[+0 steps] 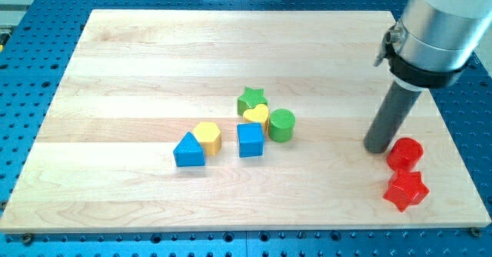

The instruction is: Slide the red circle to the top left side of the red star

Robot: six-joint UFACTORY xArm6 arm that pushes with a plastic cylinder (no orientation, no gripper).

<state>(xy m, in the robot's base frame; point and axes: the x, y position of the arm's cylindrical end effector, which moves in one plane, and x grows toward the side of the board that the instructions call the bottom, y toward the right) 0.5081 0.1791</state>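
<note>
Near table's right edge | our tip [378,148] touches red circle [404,153] (end effector: bare rod, holding nothing) | risk: off-centre shove knocks red star [406,189].

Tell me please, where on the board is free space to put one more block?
Free: the wooden board left of the blue triangle, and between green circle and my tip. Crowded: the central cluster, and the right edge where my tip touches the red circle above the red star.

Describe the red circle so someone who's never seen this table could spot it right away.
Look near the wooden board's right edge, where two red blocks sit together. The red circle is the upper one, beside my tip; it is round, unlike the pointed red star below it.
</note>
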